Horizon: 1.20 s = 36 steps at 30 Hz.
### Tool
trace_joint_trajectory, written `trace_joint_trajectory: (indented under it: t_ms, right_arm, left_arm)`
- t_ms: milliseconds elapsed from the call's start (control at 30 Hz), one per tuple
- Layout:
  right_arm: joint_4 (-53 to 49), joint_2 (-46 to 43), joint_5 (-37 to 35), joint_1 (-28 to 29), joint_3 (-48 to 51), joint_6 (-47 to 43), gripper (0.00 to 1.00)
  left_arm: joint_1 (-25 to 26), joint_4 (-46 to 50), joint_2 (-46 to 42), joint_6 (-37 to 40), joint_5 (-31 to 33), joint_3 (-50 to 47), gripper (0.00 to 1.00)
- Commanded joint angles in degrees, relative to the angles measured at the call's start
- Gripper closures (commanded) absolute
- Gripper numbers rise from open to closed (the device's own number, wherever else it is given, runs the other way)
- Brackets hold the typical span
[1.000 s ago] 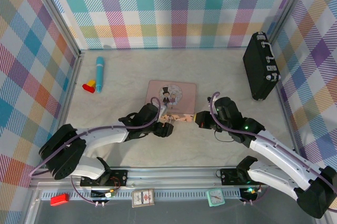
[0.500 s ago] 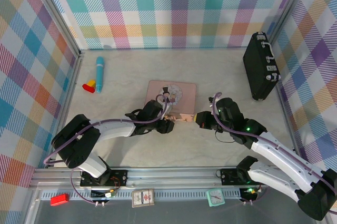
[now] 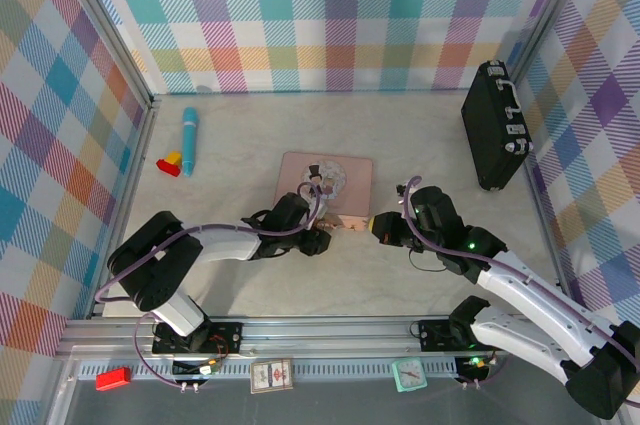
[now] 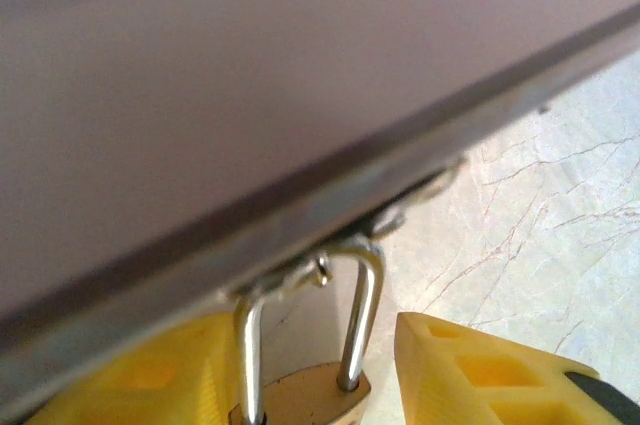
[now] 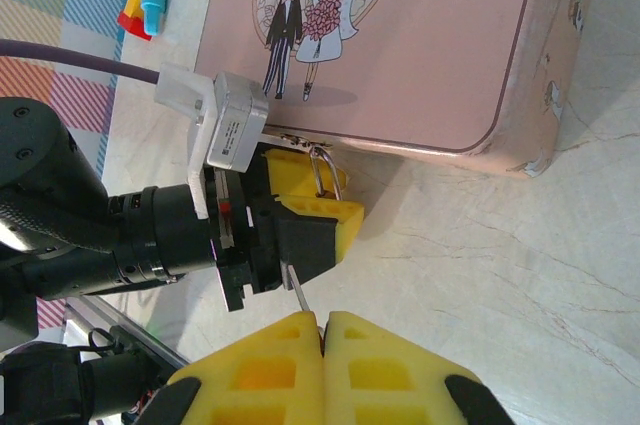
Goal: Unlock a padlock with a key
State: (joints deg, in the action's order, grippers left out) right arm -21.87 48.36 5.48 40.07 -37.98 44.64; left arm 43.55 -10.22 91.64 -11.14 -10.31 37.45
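- Left end effector (image 4: 315,375) — yellow jaws part-open, straddling the padlock (image 4: 300,400), a sliver of gap on one side.
- The padlock hangs at the pink tin's (image 5: 420,55) front edge.
- Right end effector (image 5: 322,323) is pinched tight on the key (image 5: 295,288), just beside.
- Step in hand looks like steadying the lock. Next — a firm clamp, then fine alignment of the key to the keyhole.

Both arms, left arm (image 3: 215,245) & right arm (image 3: 520,280): white shells w/ round black joint housings, a purple cable (image 5: 80,49) along each. The left gripper (image 5: 325,200) has yellow plastic fingers w/ square pockets on a black body, w/ a white-grey bracket (image 5: 215,115) at its 10 o'clock. The right gripper (image 5: 322,323) has the same yellow fingers, black caps at the outer corners.
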Motion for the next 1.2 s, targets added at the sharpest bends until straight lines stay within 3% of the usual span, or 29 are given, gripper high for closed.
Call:
trace_joint_trajectory:
  t_ms: [0, 367, 700, 900, 1167]
  right_arm:
    - [1.8, -0.1, 1.0, -0.1, 1.1, 1.0, 1.00]
    - [2.7, 1.0, 1.6, -0.1, 1.1, 1.5, 1.00]
    - [2.6, 1.0, 1.6, -0.1, 1.4, 1.6, 1.00]
    - [2.5, 1.0, 1.6, -0.1, 1.3, 1.5, 1.00]
    - [2.9, 1.3, 1.8, -0.1, 1.3, 1.7, 1.00]
  left_arm:
    - [-0.6, -3.1, -2.0, -0.9, -1.5, -2.0, 0.59]
    - [-0.4, -3.7, -4.1, -3.5, 0.0, -2.9, 0.70]
    - [0.6, -8.2, -1.2, -5.8, -0.6, -4.5, 0.71]
    - [1.0, -10.6, -0.1, -6.6, -1.0, -5.6, 0.65]
    - [1.0, -12.5, -0.2, -7.5, -1.2, -6.6, 0.73]
